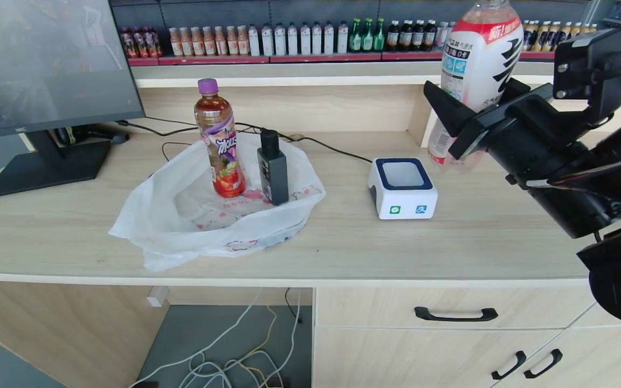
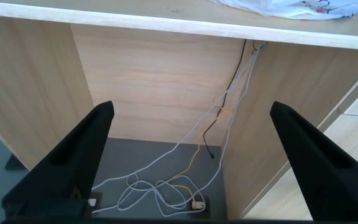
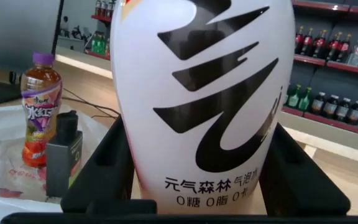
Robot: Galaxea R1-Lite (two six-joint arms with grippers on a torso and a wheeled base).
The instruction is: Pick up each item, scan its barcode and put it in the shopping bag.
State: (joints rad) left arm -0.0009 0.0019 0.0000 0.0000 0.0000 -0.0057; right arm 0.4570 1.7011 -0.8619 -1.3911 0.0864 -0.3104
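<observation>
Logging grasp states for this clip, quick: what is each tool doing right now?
Left tool: open, holding nothing.
Right tool: closed on the large white drink bottle, held above the counter.

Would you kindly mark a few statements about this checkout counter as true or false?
1. The right pincer grips the white bottle. True.
2. The tea bottle lies flat in the bag. False: it stands upright.
3. The scanner sits inside the bag. False: it stands on the counter, apart from the bag.
4. The left pincer is open and empty. True.
</observation>
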